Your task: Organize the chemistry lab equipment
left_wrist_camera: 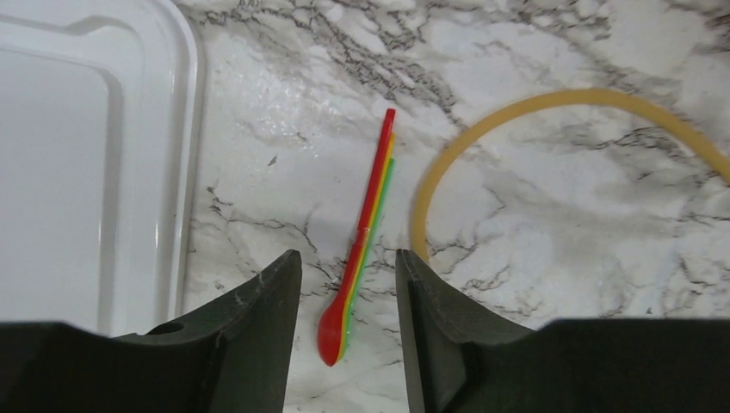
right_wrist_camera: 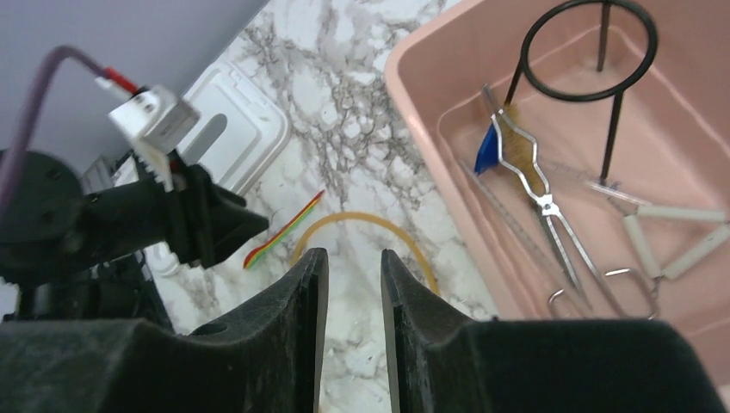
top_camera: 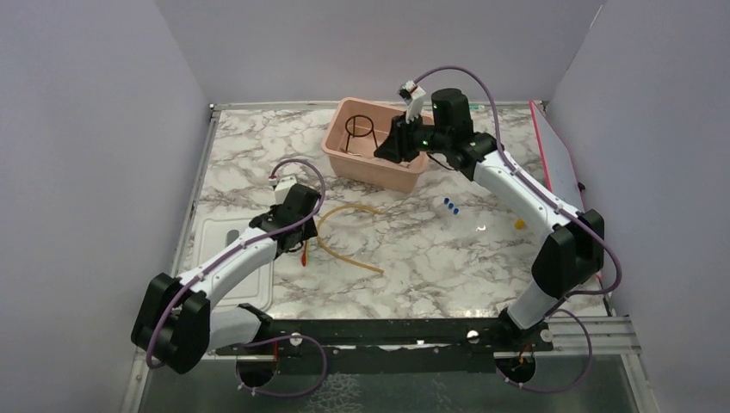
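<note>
One ring stand (right_wrist_camera: 613, 138), one tube (left_wrist_camera: 551, 101) (curved)

Lighting bright, even and diffuse from overhead. Shadows soft and short beneath the arms in the top view. Mild sheen on the table (left_wrist_camera: 284, 129) beside the lid (left_wrist_camera: 86, 155). Wrist views: near foreground soft and dark, tongs (right_wrist_camera: 534, 189) sharp. Slight wide-angle bending at edges.
</note>
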Tool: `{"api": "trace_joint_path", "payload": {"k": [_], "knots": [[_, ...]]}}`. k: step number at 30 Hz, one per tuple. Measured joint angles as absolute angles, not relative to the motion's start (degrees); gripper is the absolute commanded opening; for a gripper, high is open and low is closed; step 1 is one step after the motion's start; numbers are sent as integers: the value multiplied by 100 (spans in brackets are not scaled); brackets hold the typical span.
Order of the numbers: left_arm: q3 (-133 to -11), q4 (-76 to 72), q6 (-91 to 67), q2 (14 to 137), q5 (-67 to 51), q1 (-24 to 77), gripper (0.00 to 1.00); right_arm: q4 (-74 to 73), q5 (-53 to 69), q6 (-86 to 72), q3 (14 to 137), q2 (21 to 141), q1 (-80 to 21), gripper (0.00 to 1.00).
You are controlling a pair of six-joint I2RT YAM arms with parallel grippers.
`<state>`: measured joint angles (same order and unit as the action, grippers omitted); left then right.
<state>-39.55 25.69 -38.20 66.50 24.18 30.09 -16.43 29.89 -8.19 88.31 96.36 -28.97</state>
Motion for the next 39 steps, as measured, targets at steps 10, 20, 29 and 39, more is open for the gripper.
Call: {"api": "trace_joint_path", "payload": {"k": [10, 20, 29, 39], "knots": [[-4069, 2803, -3704, 7347, 1658, 2775, 48, -1376, 3044, -1479, 7817, 9107, -3089, 32], [-4191, 3192, -3570, 7811, 1328, 2775, 42, -1286, 3074, -1603, 7614, 9100, -3092, 32], [-4517, 3400, -3380, 8197, 1288, 2775, 37, -1286, 3076, -1535, 7585, 9085, -3092, 31], [-4727, 3520, -2989, 8628, 1247, 2770, 4, -1286, 3074, -1496, 7575, 9067, -3092, 31]]}}
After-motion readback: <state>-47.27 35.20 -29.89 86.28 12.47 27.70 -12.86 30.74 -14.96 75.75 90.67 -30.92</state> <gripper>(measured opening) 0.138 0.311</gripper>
